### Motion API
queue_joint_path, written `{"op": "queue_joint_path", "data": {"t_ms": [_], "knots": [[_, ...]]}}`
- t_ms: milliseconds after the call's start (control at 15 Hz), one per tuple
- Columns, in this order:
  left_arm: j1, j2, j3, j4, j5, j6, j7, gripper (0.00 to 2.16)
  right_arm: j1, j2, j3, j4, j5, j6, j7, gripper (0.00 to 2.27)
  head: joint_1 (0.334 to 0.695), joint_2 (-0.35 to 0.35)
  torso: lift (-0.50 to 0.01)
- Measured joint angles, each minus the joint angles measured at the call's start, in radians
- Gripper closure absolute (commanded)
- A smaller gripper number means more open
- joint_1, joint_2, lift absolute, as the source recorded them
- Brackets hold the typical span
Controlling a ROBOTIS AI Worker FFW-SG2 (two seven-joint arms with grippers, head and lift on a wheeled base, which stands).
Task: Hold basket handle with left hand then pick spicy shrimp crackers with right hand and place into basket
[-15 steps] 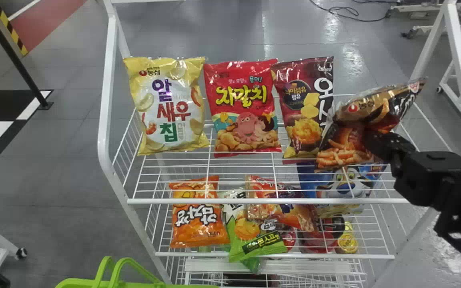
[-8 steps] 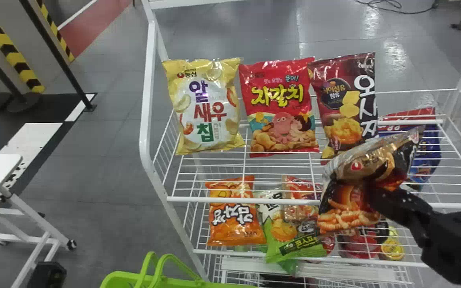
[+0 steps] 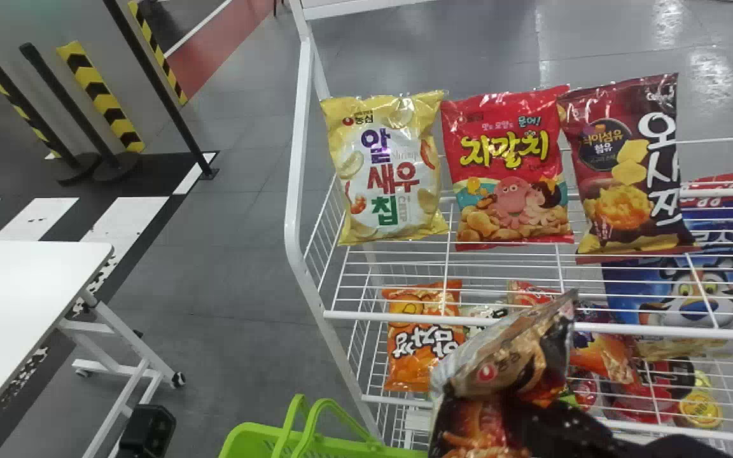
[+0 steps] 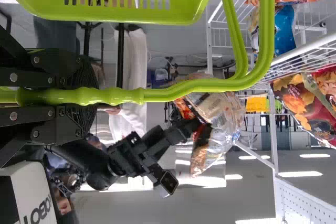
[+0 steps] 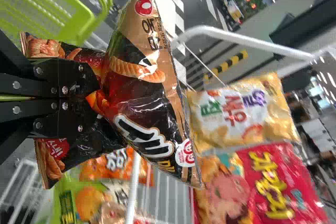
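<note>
The crackers [image 5: 149,111] are right of the basket [image 3: 237,440], pinched mid-bag in the right hand [image 5: 93,98]; the left hand [image 4: 86,97] grips the basket's handle [image 4: 173,92]. The right hand probably needs to go left — over the basket's rim — before letting go.

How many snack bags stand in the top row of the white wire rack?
3: left to right, a yellow-and-white plastic bag, a red plastic bag with a pink octopus and a dark maroon plastic bag. More may hide behind.
</note>
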Motion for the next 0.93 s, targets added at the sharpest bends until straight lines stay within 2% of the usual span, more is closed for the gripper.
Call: {"op": "queue_joint_path", "data": {"t_ms": [133,533,800,933], "knots": [[-0.001,0.000,0.000,0.000,0.001,0.000,0.000,1.79,0.006,0.001,0.047,0.012,-0.005,0.006,0.024,2.24,0.695,0.350,-0.037],[-0.002,0.001,0.000,-0.003,0.005,0.000,-0.003,1.79,-0.001,0.015,0.092,0.132,-0.089,0.030,0.153,2.24,0.695,0.350,-0.037],[-0.002,0.005,0.002,-0.005,0.007,0.000,-0.003,1.79,-0.048,0.047,0.098,0.322,-0.138,0.000,0.347,2.24,0.695,0.350,-0.037],[-0.002,0.006,0.003,-0.006,0.007,0.000,-0.003,1.79,-0.077,0.060,0.095,0.416,-0.178,-0.013,0.382,2.22,0.695,0.350,-0.037]]}}
